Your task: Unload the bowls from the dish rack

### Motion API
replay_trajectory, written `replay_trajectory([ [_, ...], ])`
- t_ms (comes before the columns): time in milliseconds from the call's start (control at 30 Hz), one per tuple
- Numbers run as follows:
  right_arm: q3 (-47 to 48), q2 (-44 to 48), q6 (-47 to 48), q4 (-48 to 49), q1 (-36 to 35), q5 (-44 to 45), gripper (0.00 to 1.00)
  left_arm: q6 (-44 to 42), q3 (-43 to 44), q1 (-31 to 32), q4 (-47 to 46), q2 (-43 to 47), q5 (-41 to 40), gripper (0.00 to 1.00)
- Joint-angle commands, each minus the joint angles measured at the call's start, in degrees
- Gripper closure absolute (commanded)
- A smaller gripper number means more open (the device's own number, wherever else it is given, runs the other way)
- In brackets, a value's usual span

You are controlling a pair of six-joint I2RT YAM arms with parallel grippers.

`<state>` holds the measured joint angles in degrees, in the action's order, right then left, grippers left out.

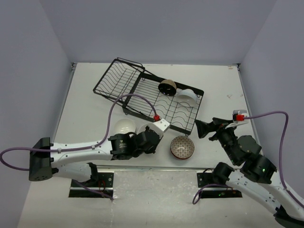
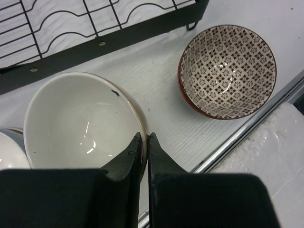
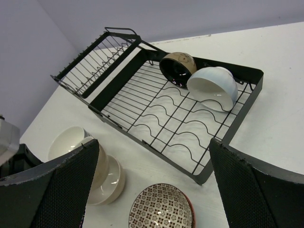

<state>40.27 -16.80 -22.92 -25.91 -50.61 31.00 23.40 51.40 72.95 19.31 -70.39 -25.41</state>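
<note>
- Two bowls are left in the dish rack (image 1: 142, 90), both at the far end of its flat wavy section. A brown bowl (image 1: 167, 86) is tipped on its side and a white bowl (image 1: 186, 93) leans right against it, touching.
- Three are already out, in front of the rack: a pale bowl (image 1: 124, 126), a beige bowl (image 2: 80, 118) just beside it, and a patterned bowl (image 1: 182, 147) set apart to the right.
- The left gripper (image 2: 145, 140) is holding the beige bowl up in the air. Its jaws are almost together astride the rim, one finger inside and one outside, so it looks pinched on that rim.
- The right gripper (image 1: 202, 129) hangs near the rack's near right corner with its jaws spread wide and nothing between them.
- On handling, these look like glazed ceramic: rigid, fairly weighty for their size, slick and quick to chip. There's a dark speck on the beige bowl's rim, and I can't tell whether it's a chip.
- The rim is the place to grip, one finger inside and one outside. The round glossy walls would likely slide out of a two-finger squeeze.
- The white bowl is the nearer one to the right gripper, and its mouth faces that way, so its rim looks reachable.
- In the way are the rack's raised end wall just beside the white bowl and the wavy wires under both. Lifting one could also set its neighbour rolling.
</note>
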Motion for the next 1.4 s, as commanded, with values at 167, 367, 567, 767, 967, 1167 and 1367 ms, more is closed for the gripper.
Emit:
replay_trajectory([
  [167,1.4,-0.1,0.3,1.3,0.0,0.5,0.02,0.7,1.6,4.1,-1.5,-3.1,-7.9,1.0],
  [367,1.3,-0.6,0.5,2.1,0.0,-0.2,0.02,0.1,1.6,4.3,0.3,-5.3,-9.8,1.0],
  [567,1.0,-1.5,0.5,2.7,0.0,-0.5,0.02,-0.5,1.3,4.4,0.4,-7.5,-9.4,1.0],
  [767,0.9,-2.2,0.4,2.8,0.0,-0.7,0.02,-0.7,2.3,5.1,-0.1,-8.9,-8.2,1.0],
  [967,0.8,-2.4,0.2,3.1,0.0,-0.9,0.02,-0.9,3.6,6.2,-0.4,-9.8,-8.1,1.0],
  [1167,0.6,-2.5,0.2,3.1,0.0,-1.1,0.02,-0.9,5.0,7.6,-0.5,-12.2,-8.3,1.0],
  [1367,0.5,-2.1,0.2,2.9,0.0,-1.0,0.02,-0.7,5.4,7.9,0.0,-14.1,-10.4,1.0],
])
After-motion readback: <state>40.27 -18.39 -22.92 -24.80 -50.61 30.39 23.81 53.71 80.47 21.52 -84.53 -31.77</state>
